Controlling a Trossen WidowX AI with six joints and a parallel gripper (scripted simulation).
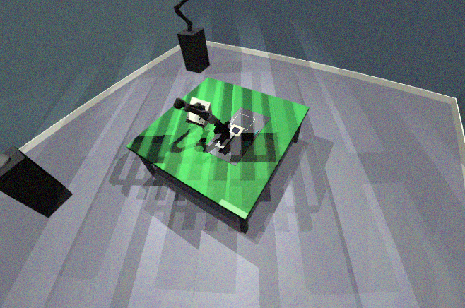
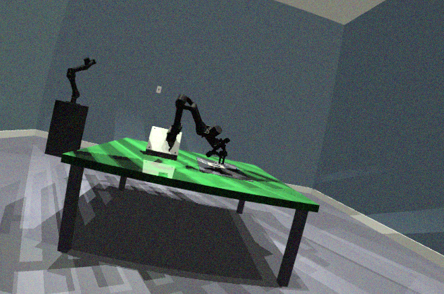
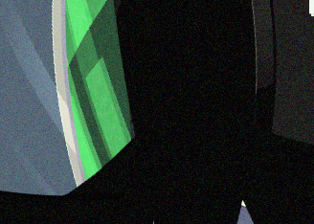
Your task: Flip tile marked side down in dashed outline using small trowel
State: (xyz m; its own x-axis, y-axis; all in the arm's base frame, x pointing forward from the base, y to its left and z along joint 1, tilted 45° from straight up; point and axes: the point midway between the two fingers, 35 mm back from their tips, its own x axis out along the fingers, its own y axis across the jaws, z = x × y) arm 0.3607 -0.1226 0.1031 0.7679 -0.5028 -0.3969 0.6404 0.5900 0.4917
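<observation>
The tile [image 1: 235, 131] is pale with a dark blue square on its upper face. It lies on the grey mat [image 1: 240, 154] [image 2: 235, 172], just outside the near edge of the dashed outline [image 1: 254, 119]. My gripper [image 1: 224, 140] [image 2: 222, 160] is low over the mat, on the robot's side of the tile, and is shut on what seems to be the trowel. The trowel's shape is hard to make out against the black fingers. A white piece [image 1: 219, 145] shows beside the fingers; I cannot tell whether it belongs to the trowel. Black parts hide the fingertips in the wrist view.
A thin teal object [image 1: 256, 133] lies by the far right edge of the mat. A white panel [image 1: 199, 103] [image 2: 154, 139] stands by the arm's base on the green table [image 1: 225, 180] [image 2: 121, 152]. A second arm stands on a black pedestal [image 1: 194, 51] [image 2: 66, 127] off the table.
</observation>
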